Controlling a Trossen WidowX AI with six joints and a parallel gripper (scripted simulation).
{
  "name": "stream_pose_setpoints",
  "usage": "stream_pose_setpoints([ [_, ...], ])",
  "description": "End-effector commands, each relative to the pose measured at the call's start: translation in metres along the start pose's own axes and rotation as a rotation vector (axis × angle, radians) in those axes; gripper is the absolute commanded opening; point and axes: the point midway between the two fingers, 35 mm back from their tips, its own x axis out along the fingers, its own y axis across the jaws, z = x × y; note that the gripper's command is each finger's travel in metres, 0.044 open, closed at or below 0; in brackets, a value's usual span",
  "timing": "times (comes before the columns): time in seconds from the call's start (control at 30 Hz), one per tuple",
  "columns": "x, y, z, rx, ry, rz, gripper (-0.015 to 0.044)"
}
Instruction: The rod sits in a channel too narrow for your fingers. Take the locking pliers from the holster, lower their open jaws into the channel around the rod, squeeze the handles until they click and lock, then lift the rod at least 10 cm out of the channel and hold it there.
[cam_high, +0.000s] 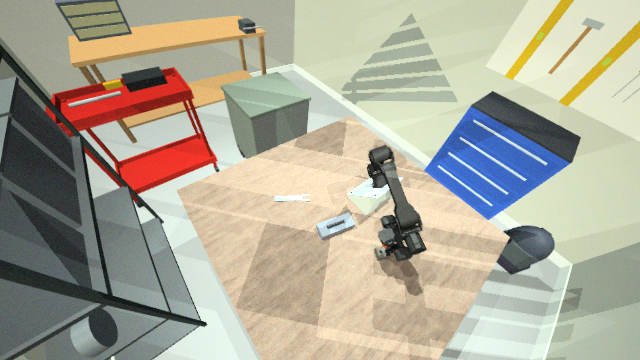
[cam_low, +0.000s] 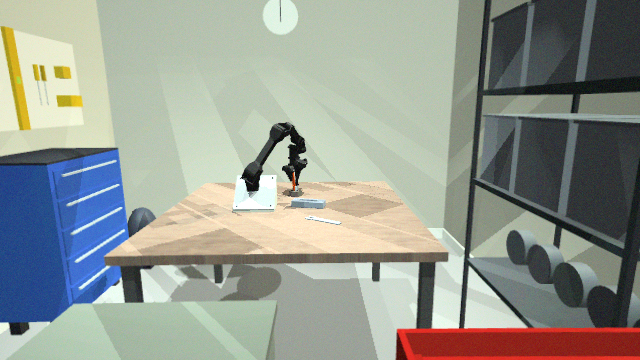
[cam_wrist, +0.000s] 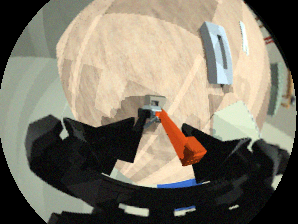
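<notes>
Your hand (cam_high: 384, 245) (cam_low: 294, 181) (cam_wrist: 158, 123) points down with its fingers fairly wide apart, gripping nothing. In the wrist view, you see the orange handle of the locking pliers (cam_wrist: 176, 134) in the gap between the fingers, angled off to one side. The pliers' lower end is at the small grey holster (cam_high: 380, 253) (cam_low: 295, 194) (cam_wrist: 156, 98) on the wooden counter (cam_high: 280, 280) (cam_low: 350, 242) (cam_wrist: 100, 45).

Near the holster, you have the blue-grey channel block (cam_high: 323, 232) (cam_low: 308, 204) (cam_wrist: 213, 55), apart from your hand. Its slot looks dark, and you can't make out the rod clearly in there. Beyond the block lies a flat white bar (cam_high: 292, 198) (cam_low: 323, 220) (cam_wrist: 244, 37), notched at one end. A pale sloping wedge (cam_high: 367, 203) (cam_low: 265, 195) (cam_wrist: 230, 119) stands by the arm's foot.
</notes>
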Motion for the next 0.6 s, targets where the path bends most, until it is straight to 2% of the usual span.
stream_pose_setpoints([
  [0.0, 0.0001, 0.0004, 0.0005, -0.005, -0.004, 0.002, 0.0355],
  [0.53, 0.0001, 0.0004, 0.0005, -0.005, -0.004, 0.002, 0.0335],
  [0.57, 0.0001, 0.0004, 0.0005, -0.005, -0.004, 0.002, 0.0316],
])
